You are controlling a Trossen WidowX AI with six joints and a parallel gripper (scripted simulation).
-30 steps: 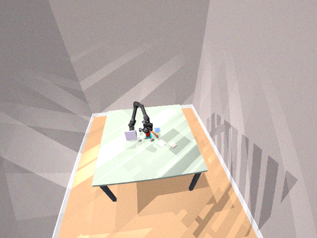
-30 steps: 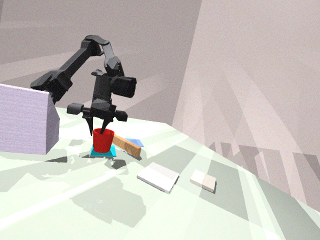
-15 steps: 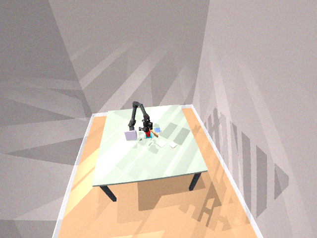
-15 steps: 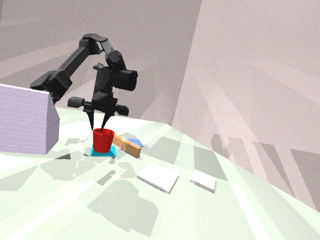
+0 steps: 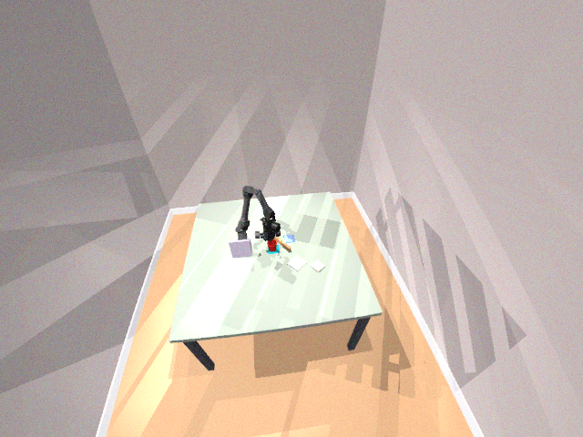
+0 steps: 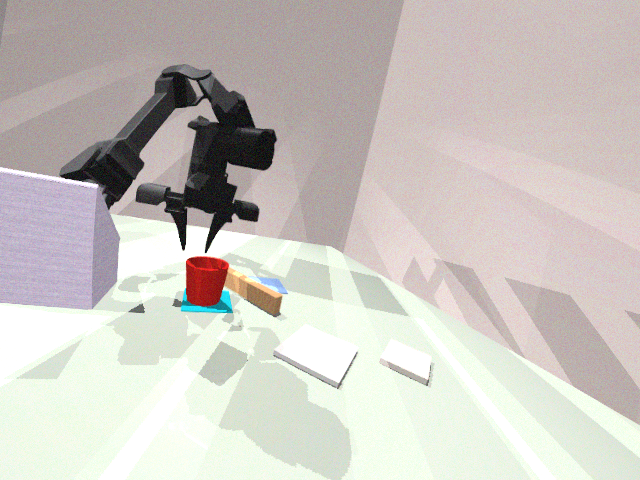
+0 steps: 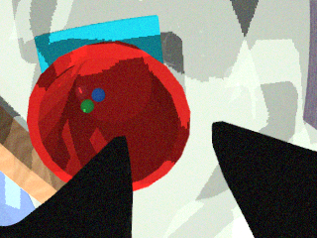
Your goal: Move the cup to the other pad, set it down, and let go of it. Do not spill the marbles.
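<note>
The red cup [image 5: 271, 245] [image 6: 205, 281] [image 7: 133, 86] stands upright on the cyan pad [image 5: 273, 252] [image 6: 226, 306] [image 7: 106, 30]. A blue marble [image 7: 98, 94] and a green marble [image 7: 86, 106] lie inside it. My gripper [image 5: 271, 237] [image 6: 195, 248] [image 7: 169, 141] hangs just above the cup's rim, fingers pointing down, open and holding nothing. One fingertip is over the cup's mouth, the other just outside the rim. The light-blue pad [image 5: 290, 237] [image 6: 269, 283] [image 7: 10, 205] lies behind a wooden block, to the cup's right in the exterior view.
A wooden block [image 5: 285, 244] [image 6: 258, 295] [image 7: 20, 159] lies between the two pads, close to the cup. A lilac box [image 5: 240, 248] [image 6: 46, 242] stands to the left. Two flat white slabs [image 6: 316, 353] [image 6: 406, 360] lie nearer the front.
</note>
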